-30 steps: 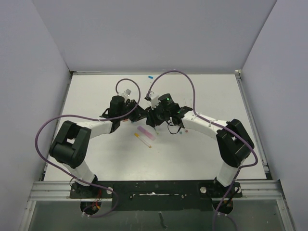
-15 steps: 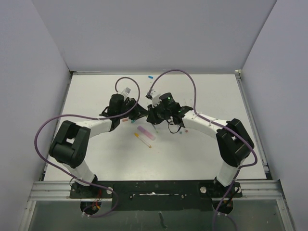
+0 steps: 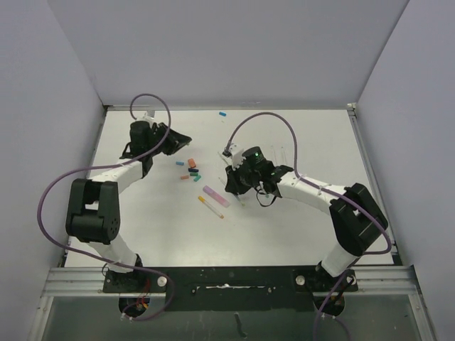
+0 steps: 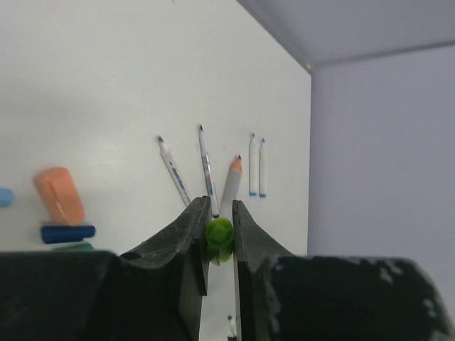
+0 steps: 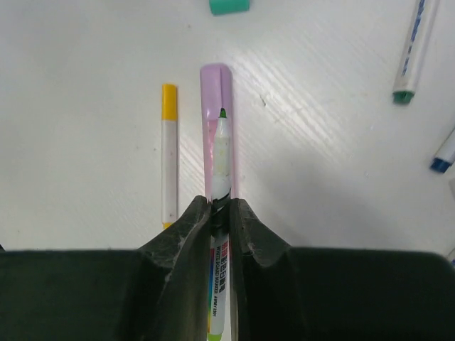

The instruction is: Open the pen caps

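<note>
My left gripper [image 3: 179, 136] is at the back left, raised above the table. In the left wrist view it [image 4: 219, 212] is shut on a green pen cap [image 4: 220, 240]. My right gripper [image 3: 232, 187] is mid-table; in the right wrist view it [image 5: 220, 203] is shut on a white pen [image 5: 221, 160] whose green tip is bare. That pen hangs just over a lilac highlighter [image 5: 217, 85], which also shows in the top view [image 3: 215, 195]. A yellow-ended pen [image 5: 168, 153] lies beside it. Several loose caps [image 3: 190, 170] lie between the grippers, among them an orange cap [image 4: 59, 195] and a blue cap [image 4: 67, 232].
Several uncapped white pens [image 4: 207, 167] lie side by side on the table right of centre. A teal cap [image 5: 229, 6] lies beyond the highlighter. A small blue cap [image 3: 222, 113] lies near the back edge. Two more pens [image 5: 414, 50] lie right of my right gripper.
The left arm has swung away to the back left with the green cap in its fingers. The right gripper has shifted slightly right with the pen. The loose caps are uncovered.
</note>
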You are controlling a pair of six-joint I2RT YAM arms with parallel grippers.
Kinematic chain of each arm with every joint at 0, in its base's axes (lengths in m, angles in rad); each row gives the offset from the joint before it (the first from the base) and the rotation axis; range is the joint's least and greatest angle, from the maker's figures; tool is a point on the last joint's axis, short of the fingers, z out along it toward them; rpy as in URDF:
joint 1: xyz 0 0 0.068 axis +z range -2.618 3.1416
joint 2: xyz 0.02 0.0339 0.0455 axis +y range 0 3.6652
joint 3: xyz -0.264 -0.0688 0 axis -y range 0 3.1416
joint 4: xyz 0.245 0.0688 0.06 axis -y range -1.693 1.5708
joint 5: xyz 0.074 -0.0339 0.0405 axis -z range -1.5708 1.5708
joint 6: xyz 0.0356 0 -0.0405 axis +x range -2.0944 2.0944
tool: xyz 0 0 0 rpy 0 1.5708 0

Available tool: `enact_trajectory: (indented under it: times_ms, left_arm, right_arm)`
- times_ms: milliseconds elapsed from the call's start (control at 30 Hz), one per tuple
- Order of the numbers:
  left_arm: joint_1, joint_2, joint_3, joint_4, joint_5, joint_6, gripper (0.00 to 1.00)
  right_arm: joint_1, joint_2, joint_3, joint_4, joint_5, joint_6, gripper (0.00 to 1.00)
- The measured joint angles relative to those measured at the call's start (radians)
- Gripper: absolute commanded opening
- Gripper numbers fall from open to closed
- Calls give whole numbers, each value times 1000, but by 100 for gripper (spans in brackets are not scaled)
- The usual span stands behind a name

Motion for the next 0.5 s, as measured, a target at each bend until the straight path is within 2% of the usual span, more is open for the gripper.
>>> enact_trajectory:
  times_ms: [100, 267, 500]
  left_arm:
    - [65, 0, 6, 14, -54, 0, 0]
    - [58, 0, 4, -3, -70, 18, 0]
    - [69, 0, -111, -46, -73, 63, 0]
  right_arm:
    - [-6, 0, -10, -64, 0, -2, 0]
    - [-20, 3, 2, -87, 10, -16, 0]
    - [-27, 137, 216, -111, 82, -76, 0]
